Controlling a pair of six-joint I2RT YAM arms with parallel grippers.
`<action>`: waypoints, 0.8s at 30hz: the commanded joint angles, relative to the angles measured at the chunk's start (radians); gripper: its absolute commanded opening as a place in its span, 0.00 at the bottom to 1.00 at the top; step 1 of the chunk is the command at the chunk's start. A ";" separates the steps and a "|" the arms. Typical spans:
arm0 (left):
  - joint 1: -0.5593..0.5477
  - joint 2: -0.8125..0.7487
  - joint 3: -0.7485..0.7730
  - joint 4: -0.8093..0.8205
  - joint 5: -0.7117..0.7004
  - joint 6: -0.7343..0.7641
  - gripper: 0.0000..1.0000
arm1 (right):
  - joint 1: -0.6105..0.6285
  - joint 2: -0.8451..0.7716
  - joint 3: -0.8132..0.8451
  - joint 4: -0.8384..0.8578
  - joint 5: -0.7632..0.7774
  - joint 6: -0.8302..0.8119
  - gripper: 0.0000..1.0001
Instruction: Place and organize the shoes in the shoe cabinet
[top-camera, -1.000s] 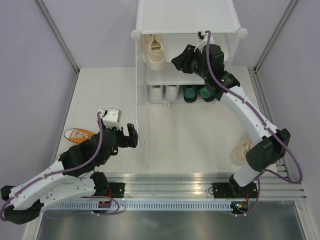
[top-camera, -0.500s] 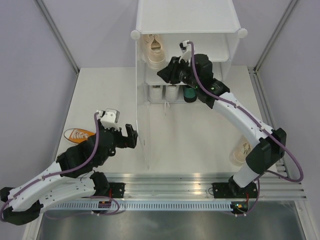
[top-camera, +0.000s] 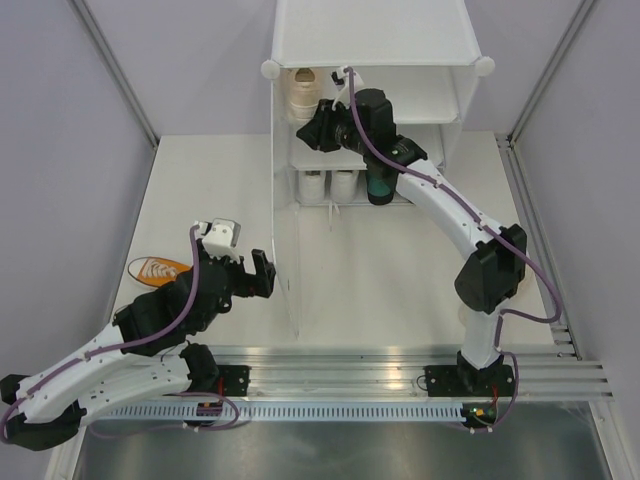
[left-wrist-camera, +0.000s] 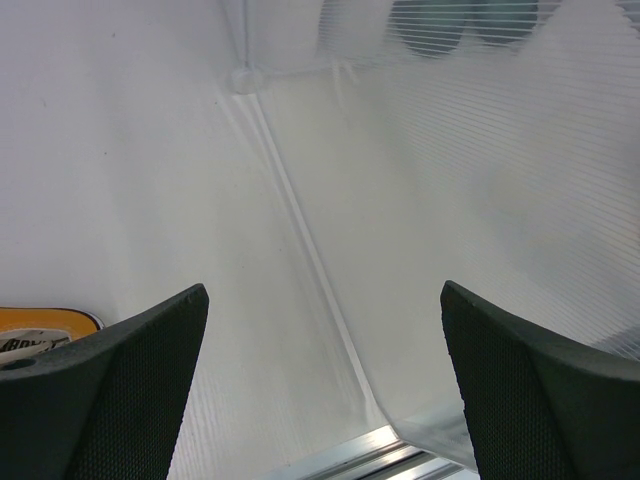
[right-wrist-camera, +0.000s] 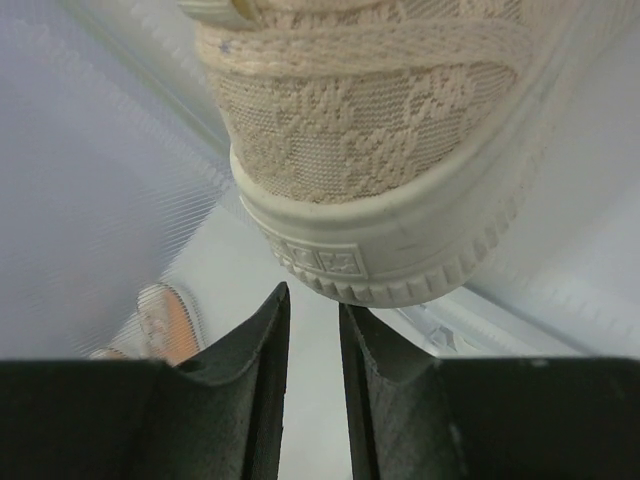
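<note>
one right gripper (right-wrist-camera: 313, 300), barely open, at sneaker (right-wrist-camera: 380, 120)

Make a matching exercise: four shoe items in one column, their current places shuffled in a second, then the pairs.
Things
1. cream sneaker
2. orange sneaker
3. white sneakers
4. dark green heels

Places
A. on the table, outside the shoe cabinet
B. lower visible tier, left side
C. higher visible tier, just beyond the right end effector
D. lower visible tier, right of the white pair

Pairs: 1-C, 2-A, 3-B, 4-D
</note>
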 joint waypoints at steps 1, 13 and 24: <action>0.005 -0.006 -0.005 0.034 0.027 0.035 1.00 | -0.014 0.042 0.094 0.035 0.009 -0.016 0.31; 0.005 -0.016 -0.006 0.036 0.033 0.035 1.00 | -0.052 0.050 0.090 0.017 -0.067 -0.025 0.41; 0.005 -0.039 -0.005 0.036 0.039 0.034 1.00 | -0.051 -0.377 -0.337 -0.048 0.050 -0.070 0.57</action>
